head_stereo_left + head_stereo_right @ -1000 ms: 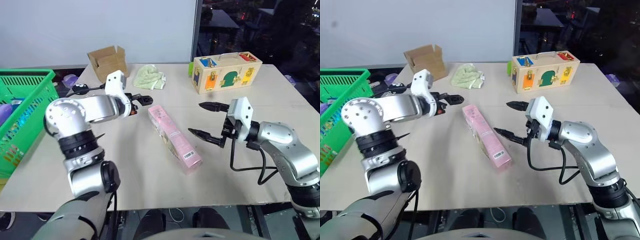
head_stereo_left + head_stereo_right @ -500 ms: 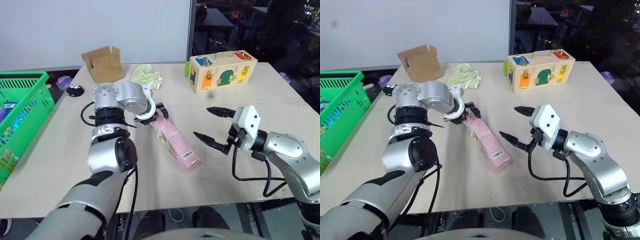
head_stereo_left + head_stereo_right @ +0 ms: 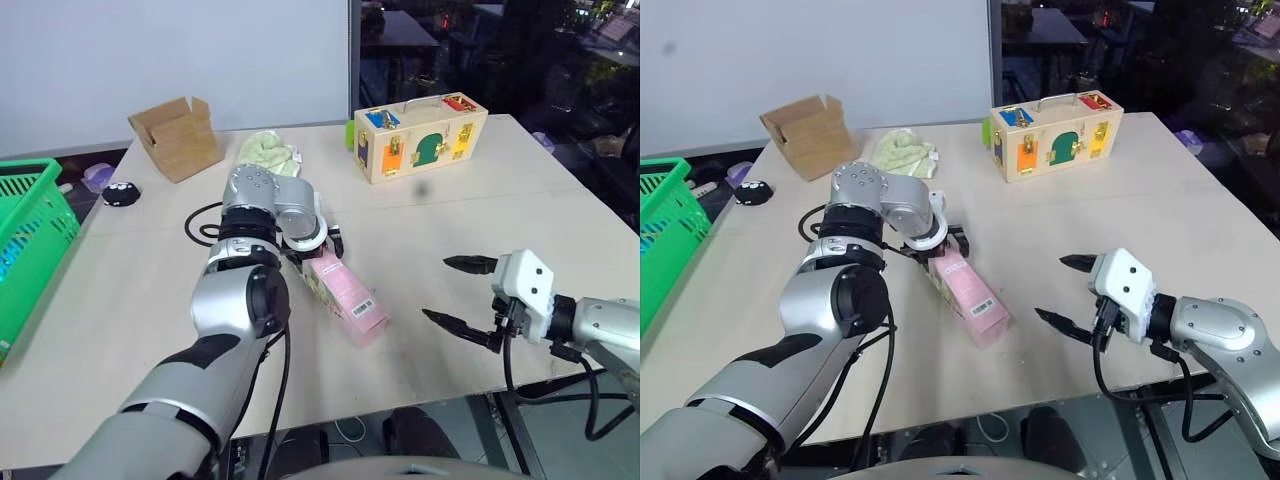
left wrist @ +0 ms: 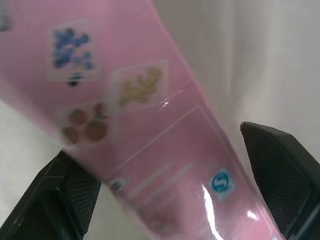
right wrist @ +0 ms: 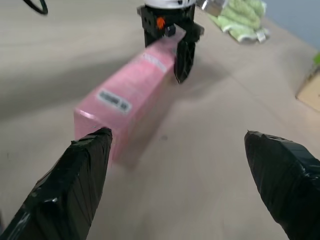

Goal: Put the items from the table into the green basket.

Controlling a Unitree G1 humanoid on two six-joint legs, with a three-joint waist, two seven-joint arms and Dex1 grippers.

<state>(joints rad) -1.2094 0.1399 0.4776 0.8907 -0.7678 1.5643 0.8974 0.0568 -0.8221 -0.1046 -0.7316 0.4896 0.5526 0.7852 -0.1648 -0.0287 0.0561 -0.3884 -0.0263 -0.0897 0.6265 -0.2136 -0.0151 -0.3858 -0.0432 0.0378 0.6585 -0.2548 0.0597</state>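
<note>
The pink carton (image 3: 340, 291) lies flat on the surface (image 3: 480, 220), well apart from the green basket (image 3: 30, 240), with the left gripper (image 4: 170, 185) straddling its far end, fingers wide on either side. It looks light, stiff and glossy, possibly slippery, so pinching its narrow width suits. The right gripper (image 3: 1068, 291) hangs spread and empty beside the carton.

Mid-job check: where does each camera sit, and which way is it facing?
Head eyes: look forward and down over the table; both arms show.
Left wrist: looks down along the open left pincer, fingers either side of the pink carton.
Right wrist: looks across the table past the open right pincer.
Shared: the carton, in all views.
</note>
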